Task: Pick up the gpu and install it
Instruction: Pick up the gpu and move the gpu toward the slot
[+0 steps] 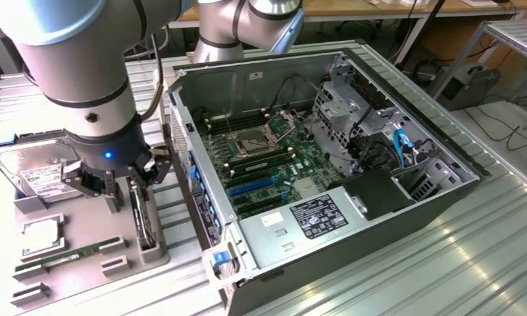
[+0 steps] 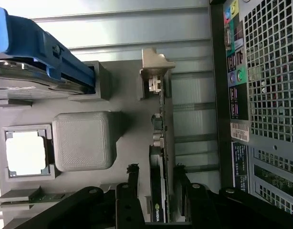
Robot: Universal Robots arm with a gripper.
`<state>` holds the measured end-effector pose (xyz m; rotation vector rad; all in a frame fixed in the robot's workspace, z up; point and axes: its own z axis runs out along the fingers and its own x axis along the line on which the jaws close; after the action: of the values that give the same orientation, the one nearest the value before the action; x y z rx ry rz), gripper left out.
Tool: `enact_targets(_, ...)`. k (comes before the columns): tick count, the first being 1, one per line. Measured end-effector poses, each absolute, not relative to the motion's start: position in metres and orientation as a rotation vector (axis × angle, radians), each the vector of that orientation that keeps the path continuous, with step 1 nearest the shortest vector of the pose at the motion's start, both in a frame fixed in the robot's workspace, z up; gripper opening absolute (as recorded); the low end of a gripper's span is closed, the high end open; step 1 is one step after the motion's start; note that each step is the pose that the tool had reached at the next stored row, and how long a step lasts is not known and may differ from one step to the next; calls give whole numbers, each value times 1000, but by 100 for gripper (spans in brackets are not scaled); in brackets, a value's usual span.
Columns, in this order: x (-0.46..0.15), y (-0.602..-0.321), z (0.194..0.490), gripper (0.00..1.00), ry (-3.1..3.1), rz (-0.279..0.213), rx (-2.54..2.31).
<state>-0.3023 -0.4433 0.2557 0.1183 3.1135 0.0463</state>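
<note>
The gpu [image 1: 141, 222] stands on its edge in a slot of the grey holder tray [image 1: 83, 214], left of the open computer case [image 1: 439, 197] in the exterior view. In the wrist view the gpu [image 2: 161, 143] is seen edge-on, dark, with its silver bracket end in the tray's upright clip. My gripper [image 1: 128, 191] hangs right over the card. It is open [image 2: 157, 175], with one finger [image 2: 132, 179] on each side of the card and a small gap to each. The motherboard [image 1: 263, 155] lies bare inside the case, with blue slots [image 1: 250, 187].
The tray also holds a silver hard drive [image 1: 33, 170] with a blue bracket [image 2: 36, 47], a square processor [image 1: 39, 234] and a green memory stick [image 1: 70, 253]. The perforated rear panel of the case [image 2: 273, 95] stands close beside the card. The table is ribbed metal [image 1: 474, 263].
</note>
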Motion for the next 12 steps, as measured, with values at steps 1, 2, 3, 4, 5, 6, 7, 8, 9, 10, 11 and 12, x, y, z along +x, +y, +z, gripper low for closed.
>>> enact_targets(1,-303,-444,254,42,3114,46,118)
enact_targets(2,-303,-444,252,42,3113,46,118)
enact_targets(3,-303,-444,250,42,3113,46,118)
enact_targets(4,-303,-444,248,42,3113,47,118)
enact_targets(5,-303,-444,247,42,3112,47,118)
enact_targets(6,-304,-444,245,42,3110,46,118)
enact_targets(7,-304,-444,245,42,3110,47,118)
enact_targets(8,-305,-444,244,42,3109,47,118)
enact_targets(9,-305,-444,244,42,3108,47,118)
enact_targets(10,-305,-444,243,42,3106,46,118)
enact_targets(11,-305,-444,243,42,3104,46,118)
enact_targets(12,-305,-444,243,42,3102,46,118)
